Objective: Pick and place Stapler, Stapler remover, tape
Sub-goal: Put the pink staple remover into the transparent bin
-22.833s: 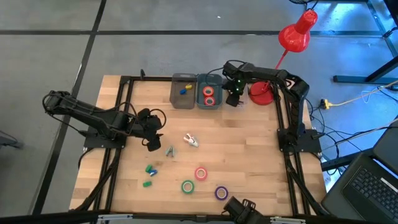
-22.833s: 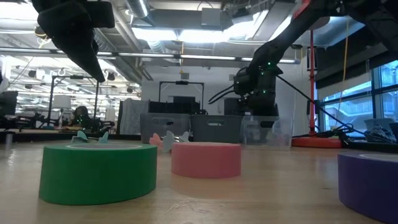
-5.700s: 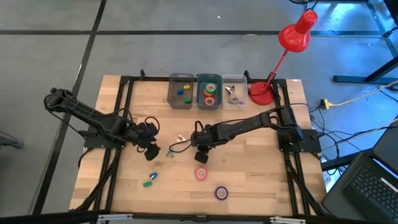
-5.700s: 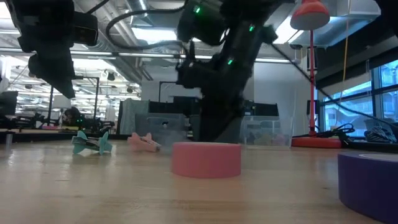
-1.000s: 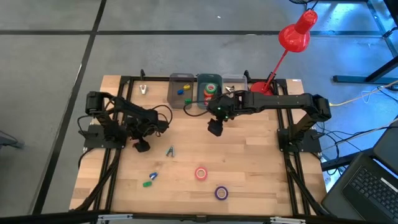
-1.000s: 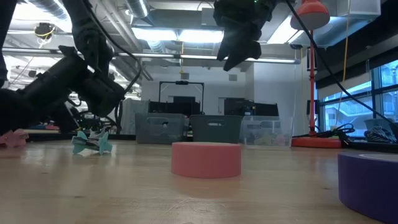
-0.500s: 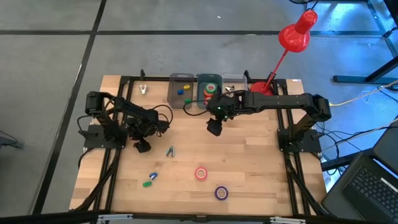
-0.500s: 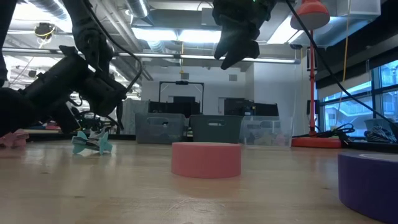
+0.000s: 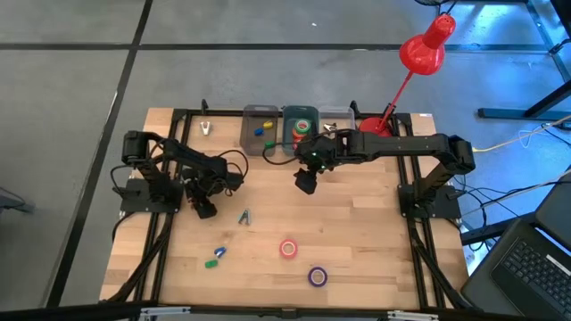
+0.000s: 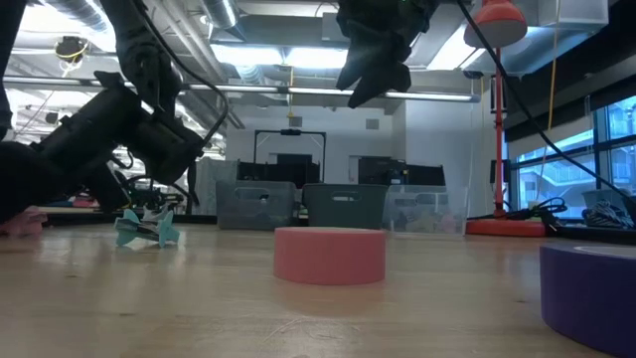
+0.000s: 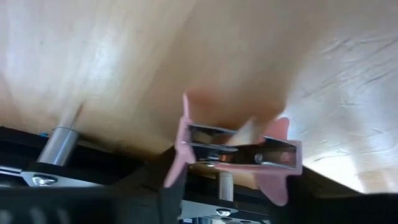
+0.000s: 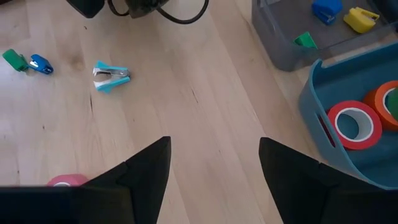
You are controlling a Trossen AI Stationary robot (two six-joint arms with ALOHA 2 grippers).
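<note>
My left gripper (image 9: 204,210) is low over the table's left side, shut on a pink staple remover (image 11: 236,152), which also shows at the low view's left edge (image 10: 15,225). My right gripper (image 9: 305,183) hangs open and empty above the table's middle, in front of the bins; its two fingers stand wide apart in its wrist view (image 12: 214,168). A teal staple remover (image 9: 244,217) lies on the table right of my left gripper. A pink tape roll (image 9: 288,249) and a purple one (image 9: 318,276) lie flat near the front edge. My left gripper holds the pink staple remover, whose metal jaws (image 11: 217,146) and pink wings sit close ahead of the wrist camera. The fingers come slanting down toward the table's left side. The place of contact is hidden by the gripper itself. The remover is at or just above the table.
Three bins stand at the far edge: a grey one (image 9: 260,132) with small blue, yellow and green blocks, a teal one (image 9: 301,132) with red and orange tape rolls (image 12: 353,124), and a clear one (image 9: 336,120). Small green and blue blocks (image 9: 214,259) lie front left. A red lamp (image 9: 375,134) stands far right.
My right gripper has gone well up and toward the table's left edge, still open. The pink staple remover in my left gripper was lying on the table before.
</note>
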